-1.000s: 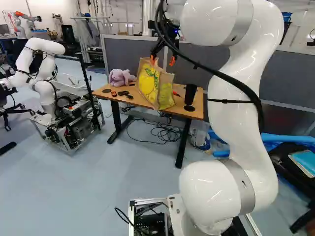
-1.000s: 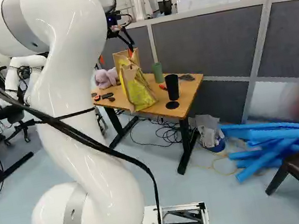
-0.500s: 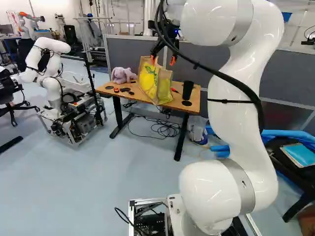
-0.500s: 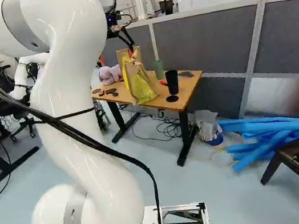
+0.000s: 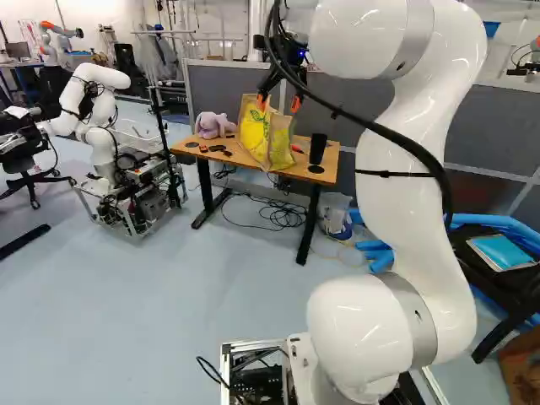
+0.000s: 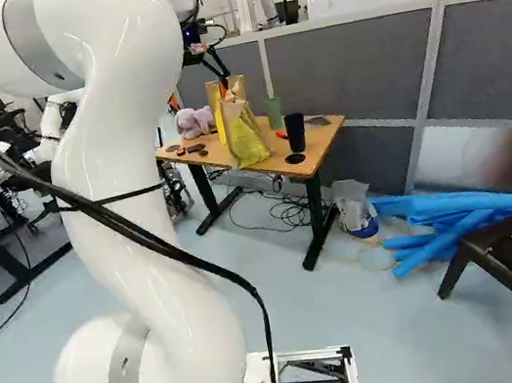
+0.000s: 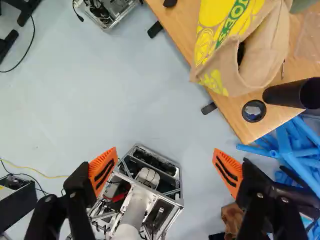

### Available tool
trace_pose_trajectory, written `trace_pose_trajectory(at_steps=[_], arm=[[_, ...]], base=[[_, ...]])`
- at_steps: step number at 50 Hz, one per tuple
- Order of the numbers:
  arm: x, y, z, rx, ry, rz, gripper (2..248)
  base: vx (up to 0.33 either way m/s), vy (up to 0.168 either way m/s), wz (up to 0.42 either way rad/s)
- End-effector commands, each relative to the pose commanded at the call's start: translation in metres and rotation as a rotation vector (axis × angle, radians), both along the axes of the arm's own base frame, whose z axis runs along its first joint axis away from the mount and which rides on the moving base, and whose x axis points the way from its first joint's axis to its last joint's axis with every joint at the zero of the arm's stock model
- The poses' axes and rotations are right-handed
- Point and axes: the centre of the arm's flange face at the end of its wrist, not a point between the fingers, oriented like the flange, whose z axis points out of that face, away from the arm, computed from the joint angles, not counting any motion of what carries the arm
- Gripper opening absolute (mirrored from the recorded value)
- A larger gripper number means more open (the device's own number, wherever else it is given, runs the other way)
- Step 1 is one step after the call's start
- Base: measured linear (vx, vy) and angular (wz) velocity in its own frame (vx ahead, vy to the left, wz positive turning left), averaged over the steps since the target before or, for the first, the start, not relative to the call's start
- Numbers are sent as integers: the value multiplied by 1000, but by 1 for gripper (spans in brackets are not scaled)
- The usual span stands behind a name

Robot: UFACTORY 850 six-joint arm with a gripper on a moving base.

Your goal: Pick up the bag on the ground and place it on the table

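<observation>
Arm (image 5: 396, 202): reaches toward the table; if it or its base turned with the gripper low, a sideways sweep could topple the bag.
Table (image 7: 234, 107): bears the bag near 1 edge; a tug there could send it to the floor.
Bag (image 5: 253, 133): on the tabletop, upright, mouth sagging; placement judged complete. Soft walls could fold if brushed.
Gripper (image 7: 165, 155): 2 fingers (image 7: 103, 170) released, wide apart, nothing between. Snagging the bag's rim during retreat is the chief hazard.
Black cup (image 6: 295, 132): near the bag; a falling bag could knock it over.
</observation>
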Motion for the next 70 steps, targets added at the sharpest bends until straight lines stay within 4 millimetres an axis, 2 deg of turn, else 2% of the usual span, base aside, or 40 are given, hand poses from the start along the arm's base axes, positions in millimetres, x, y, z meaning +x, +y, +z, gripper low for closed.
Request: trace_pose_trajectory(at_steps=[36, 70], arm=[[-1, -1, -6, -2, -18, -14, 247], [-7, -3, -33, -12, -96, -71, 247]], base=[[-7, 0, 0], [0, 0, 0]])
